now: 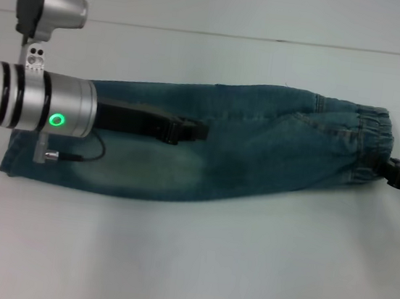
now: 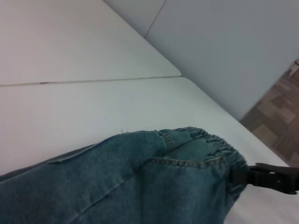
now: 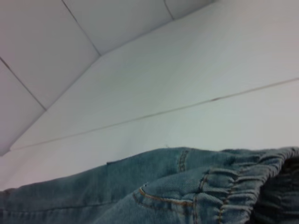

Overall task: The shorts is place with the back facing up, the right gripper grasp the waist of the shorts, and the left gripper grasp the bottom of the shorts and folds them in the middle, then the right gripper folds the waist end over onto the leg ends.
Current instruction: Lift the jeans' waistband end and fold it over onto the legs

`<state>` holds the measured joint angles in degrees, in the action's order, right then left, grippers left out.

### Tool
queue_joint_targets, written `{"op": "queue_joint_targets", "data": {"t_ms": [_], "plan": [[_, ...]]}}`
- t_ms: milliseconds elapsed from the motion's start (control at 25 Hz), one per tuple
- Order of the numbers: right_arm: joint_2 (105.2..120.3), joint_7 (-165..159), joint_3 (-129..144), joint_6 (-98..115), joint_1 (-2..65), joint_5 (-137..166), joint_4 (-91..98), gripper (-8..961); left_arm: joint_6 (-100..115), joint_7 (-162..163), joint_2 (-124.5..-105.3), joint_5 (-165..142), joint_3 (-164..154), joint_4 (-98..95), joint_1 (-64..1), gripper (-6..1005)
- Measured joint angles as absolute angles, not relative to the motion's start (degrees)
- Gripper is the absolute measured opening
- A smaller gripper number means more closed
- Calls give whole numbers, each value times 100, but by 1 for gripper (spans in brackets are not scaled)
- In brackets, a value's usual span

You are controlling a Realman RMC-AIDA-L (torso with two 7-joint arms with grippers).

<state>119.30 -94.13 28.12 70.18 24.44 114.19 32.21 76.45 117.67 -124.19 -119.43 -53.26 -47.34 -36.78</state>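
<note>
Two layers of denim are presented on the white tabletop (image 1: 186,264): the shorts (image 1: 258,149) are already folded lengthwise, so one long narrow strip is laid from the robot's left to its right. The waist of the shorts (image 1: 372,145) is placed at the right end, where the right gripper (image 1: 394,172) is set against the gathered band; its fingers are clamped on the cloth. The bottom of the shorts (image 1: 19,164) is positioned at the left end. The left gripper (image 1: 188,130) is held above the middle of the strip, with no cloth seen between its fingers; their state cannot be told. The strip is judged ready for the waist end to be carried over onto the leg ends.
</note>
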Motion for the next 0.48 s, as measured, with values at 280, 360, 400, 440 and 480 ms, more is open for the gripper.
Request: {"op": "queue_joint_targets", "data": {"t_ms": [280, 360, 400, 440, 480], "plan": [[11937, -9458, 2809, 7238, 2416, 11390, 3383, 96, 6908, 11953, -12444, -11937, -5866, -4640, -3743, -6], [11937, -9461, 2788, 7272, 2416, 11390, 3395, 98, 6546, 12096, -12450, -11937, -6200, -4624, -3752, -5], [11934, -9461, 2773, 7294, 2416, 11390, 3397, 99, 6348, 12181, -12452, -11937, -6395, -4610, -3761, -4], [11930, -9462, 2762, 7313, 2416, 11390, 3398, 101, 6190, 12256, -12454, -11936, -6563, -4598, -3768, -3], [11920, -9462, 2745, 7337, 2414, 11390, 3401, 102, 5994, 12344, -12455, -11937, -6773, -4586, -3777, -2]]}}
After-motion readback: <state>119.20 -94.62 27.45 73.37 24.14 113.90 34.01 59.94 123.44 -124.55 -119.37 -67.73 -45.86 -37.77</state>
